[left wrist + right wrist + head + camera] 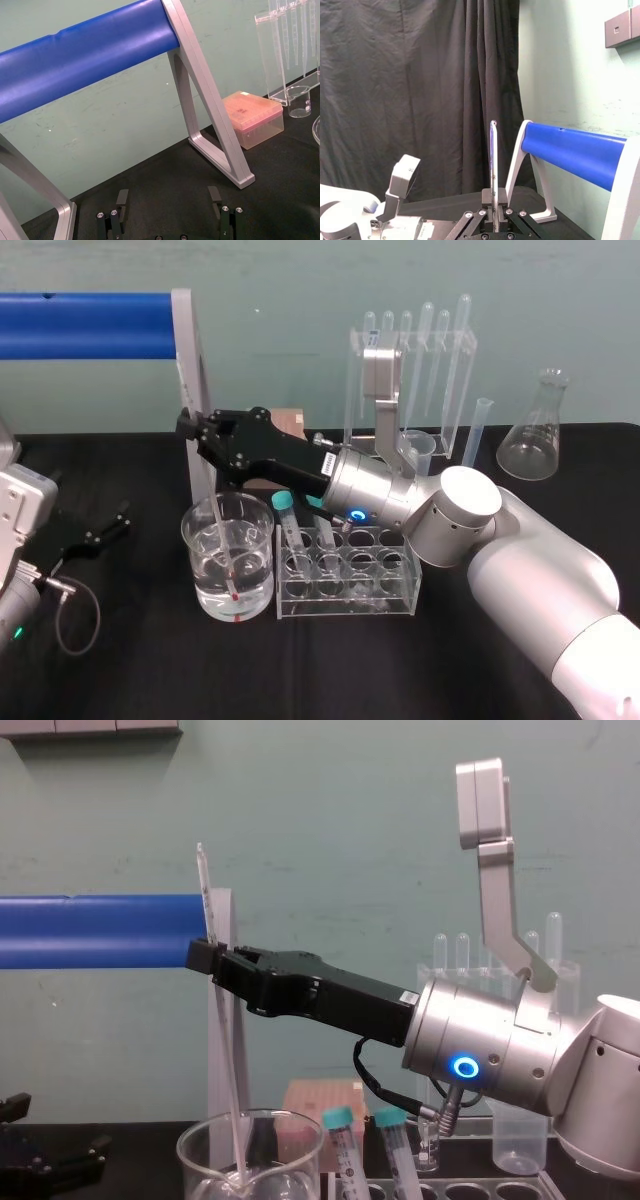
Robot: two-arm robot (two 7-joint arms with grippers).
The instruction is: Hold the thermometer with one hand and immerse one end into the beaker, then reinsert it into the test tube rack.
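The right gripper (pixel 190 430) extends from the right across the test tube rack (pixel 345 602) and is positioned above the beaker (pixel 262 558). Its jaws are closed on the thermometer (pixel 225 1050), gripping it in its upper part. In the chest view a short length of the rod projects above the fingers, and the longer length runs down, slightly tilted, into the beaker (pixel 200 1160). In the head view the thermometer (pixel 224 550) crosses the beaker interior, and its red tip (pixel 235 595) lies low in the clear liquid, close to the bottom. The right wrist view shows the rod (pixel 493 160) rising straight from between the closed fingers of the right gripper (pixel 494 200). The blue ring light (pixel 463 1067) on the wrist is lit. The beaker stands on the black table surface (pixel 120 660), just beside the left end of the rack. A teal-capped tube (pixel 285 502) stands in the rack's left-end holes. The left gripper (pixel 95 532) rests at the left of the table, well apart from the beaker, with its jaws spread wide (pixel 167 197). Behind the rack stand a clear pipette stand (pixel 415 350) and an Erlenmeyer flask (pixel 533 435).
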